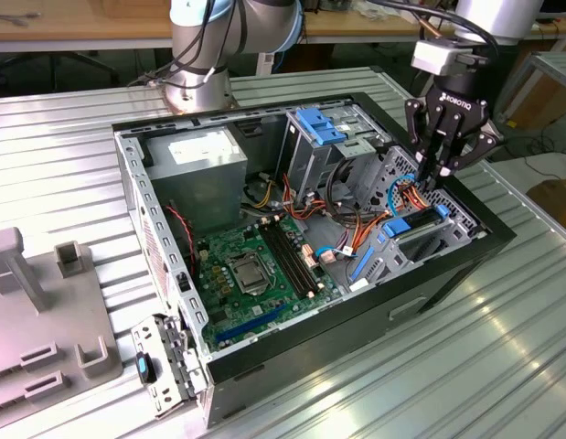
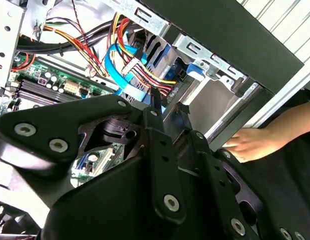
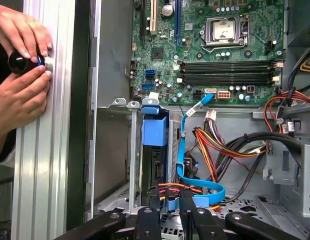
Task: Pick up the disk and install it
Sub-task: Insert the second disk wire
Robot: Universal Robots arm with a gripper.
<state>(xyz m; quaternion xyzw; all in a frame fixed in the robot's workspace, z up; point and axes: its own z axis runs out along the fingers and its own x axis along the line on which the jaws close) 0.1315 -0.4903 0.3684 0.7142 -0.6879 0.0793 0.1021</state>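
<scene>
In the first wrist view, two hands point(image 3: 19, 75) pinch a small black knob point(image 3: 20, 62) on the ribbed surface point(image 3: 44, 165) beside the open computer case point(image 1: 447, 265). The disk point(image 3: 155, 150) stands on edge in the case's drive bay, blue frame up. The tool point(image 1: 440, 174) is partly open; it hangs over that bay, past the motherboard point(image 1: 255, 265) in the exterior view

A robotics lab or electronics workshop: an open desktop computer case point(image 1: 447, 265) lies on a ribbed aluminium table point(image 1: 72, 174), a wooden workbench point(image 1: 81, 27) stands at twelve o'clock, grey fixtures point(image 1: 45, 311) at nine o'clock.
</scene>
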